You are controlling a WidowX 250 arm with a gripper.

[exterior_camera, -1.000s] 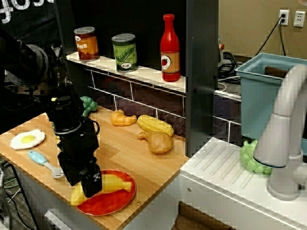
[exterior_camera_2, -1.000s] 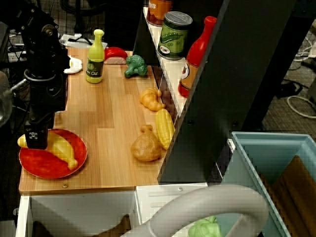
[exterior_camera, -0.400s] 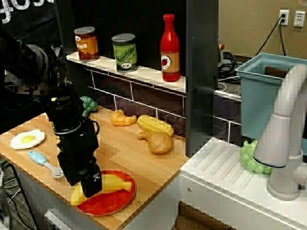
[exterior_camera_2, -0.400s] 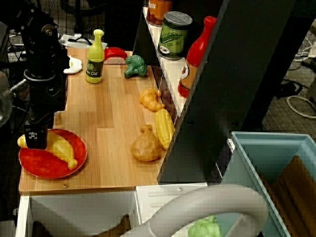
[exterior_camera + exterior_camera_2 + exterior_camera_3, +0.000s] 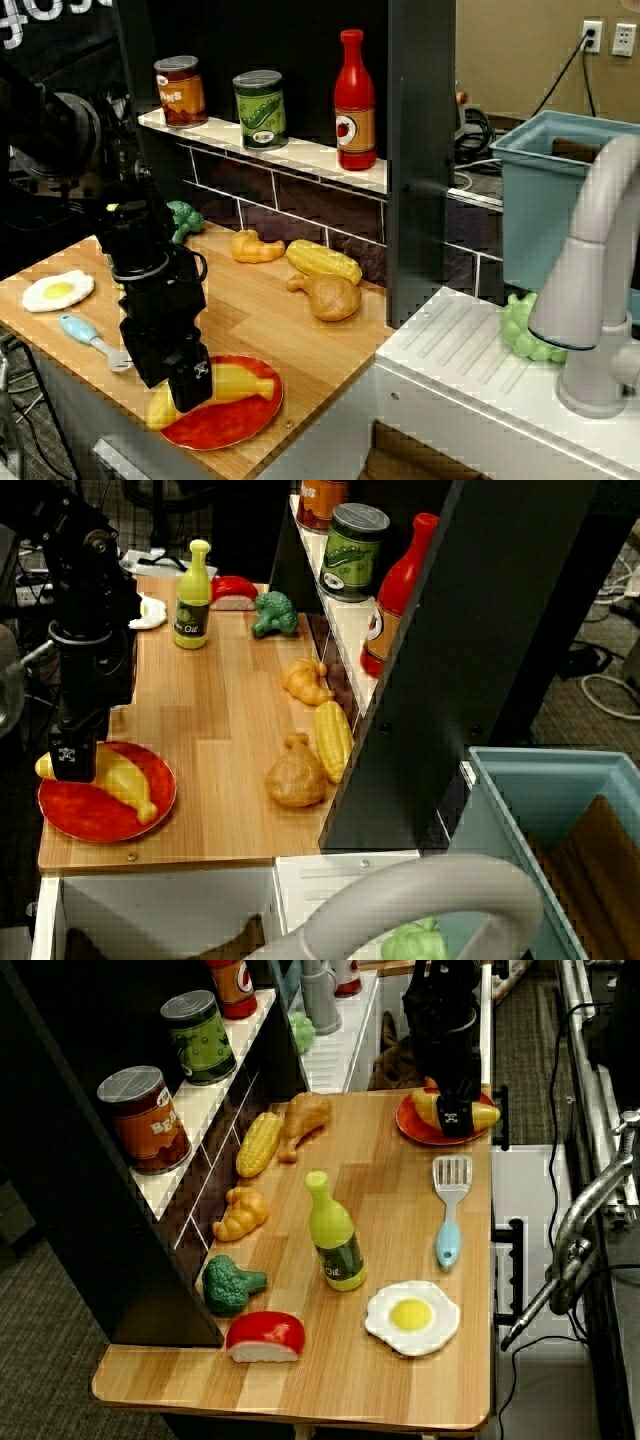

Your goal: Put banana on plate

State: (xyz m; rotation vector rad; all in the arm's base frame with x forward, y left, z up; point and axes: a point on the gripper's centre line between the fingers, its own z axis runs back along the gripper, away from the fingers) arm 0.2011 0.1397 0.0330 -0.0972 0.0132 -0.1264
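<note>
The yellow banana [image 5: 245, 382] lies flat on the red-orange plate [image 5: 225, 425] at the front edge of the wooden counter. Its blunt end sticks out past the plate's rim. It also shows in the overhead view [image 5: 125, 780] and in the far-end view [image 5: 482, 1115]. My black gripper [image 5: 192, 388] points straight down and is low over the banana's middle, touching or almost touching it. The fingers straddle the banana, and their gap is hidden in every view [image 5: 72, 765] [image 5: 455, 1120]. The plate also shows in the overhead view [image 5: 85, 815].
A corn cob [image 5: 323, 262], a chicken leg [image 5: 330, 296] and a small orange piece [image 5: 255, 247] lie by the brick wall. Broccoli [image 5: 183, 217], a fried egg [image 5: 58, 290] and a blue spatula [image 5: 90, 340] are to the left. An oil bottle [image 5: 192, 595] stands further back. A shelf above the counter holds cans and a ketchup bottle [image 5: 355, 100].
</note>
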